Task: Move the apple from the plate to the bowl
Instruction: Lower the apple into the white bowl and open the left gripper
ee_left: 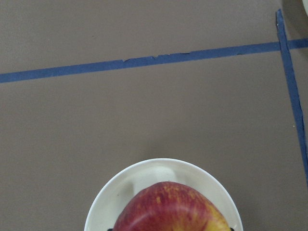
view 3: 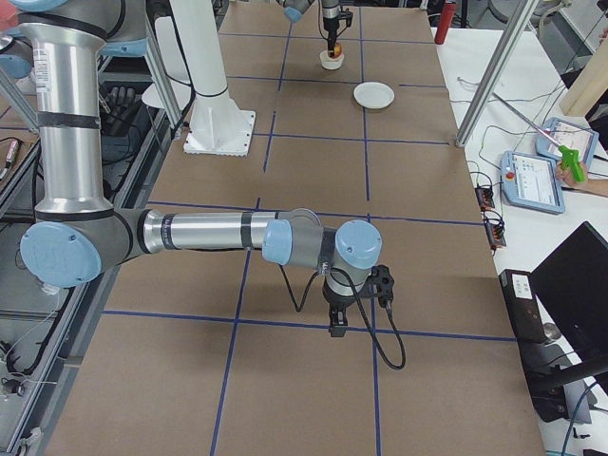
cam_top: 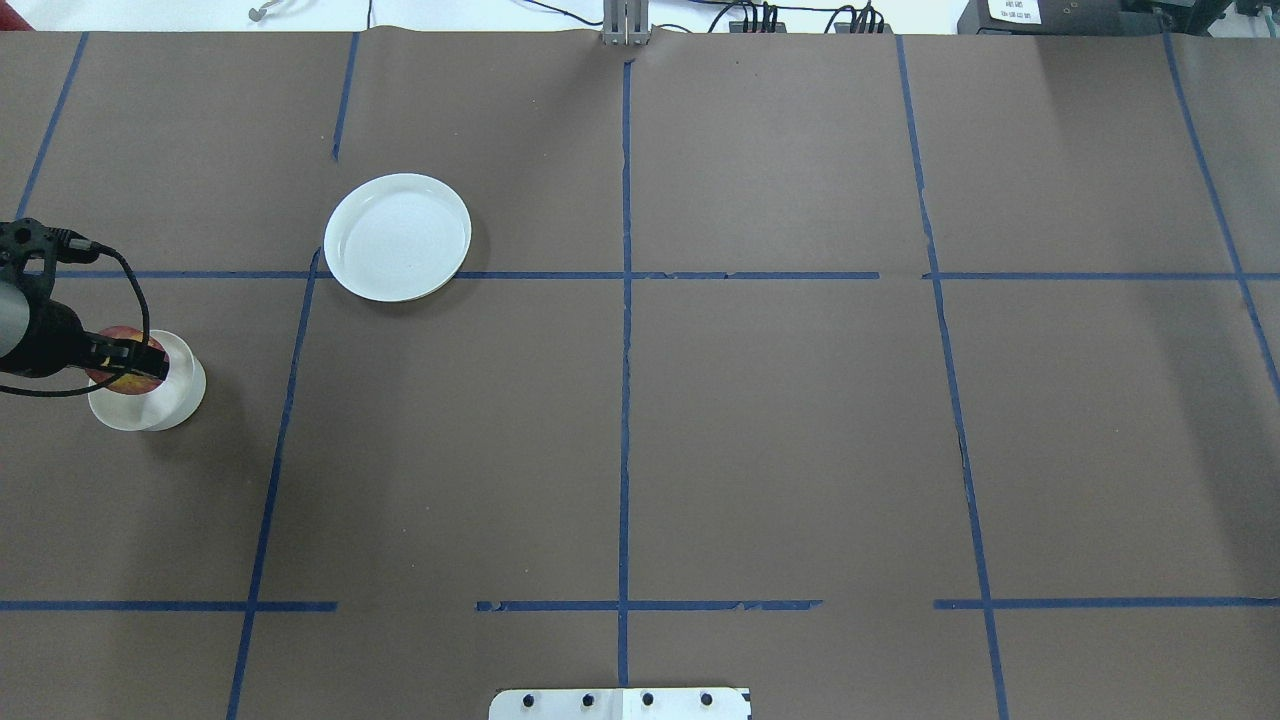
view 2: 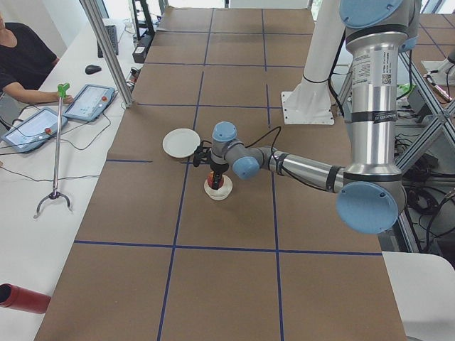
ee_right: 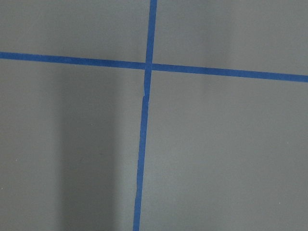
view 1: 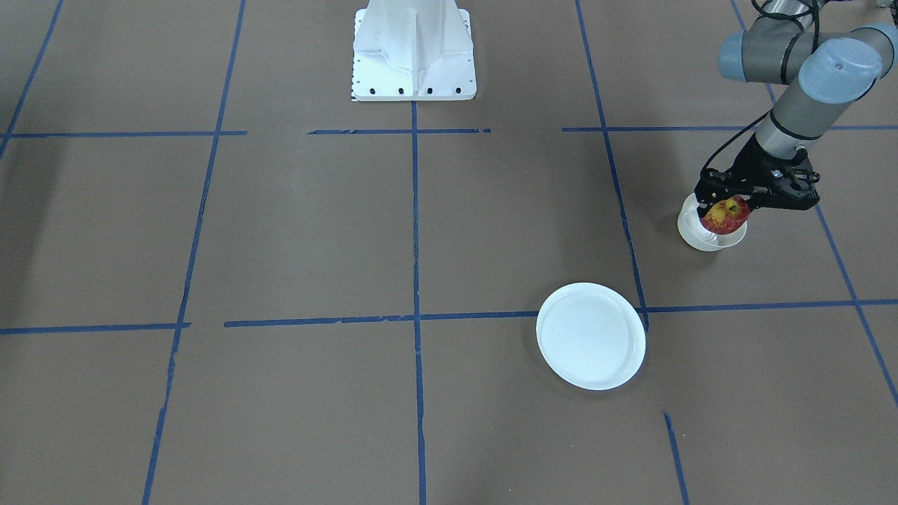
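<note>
The red and yellow apple (view 1: 726, 216) is held between the fingers of my left gripper (view 1: 725, 207), right over the small white bowl (view 1: 701, 237), its lower part within the rim. In the overhead view the gripper (cam_top: 128, 362) covers most of the apple (cam_top: 112, 340) above the bowl (cam_top: 155, 405). The left wrist view shows the apple (ee_left: 169, 207) over the bowl (ee_left: 144, 175). The white plate (view 1: 591, 335) (cam_top: 397, 236) lies apart with nothing on it. My right gripper (view 3: 356, 309) shows only in the exterior right view, high over the table; I cannot tell whether it is open or shut.
The white robot base (view 1: 414, 52) stands at the table's robot side. Blue tape lines (cam_top: 625, 300) cross the brown table cover. In the exterior left view, tablets (view 2: 89, 99) and a reaching tool (view 2: 55, 156) lie on a side table by an operator.
</note>
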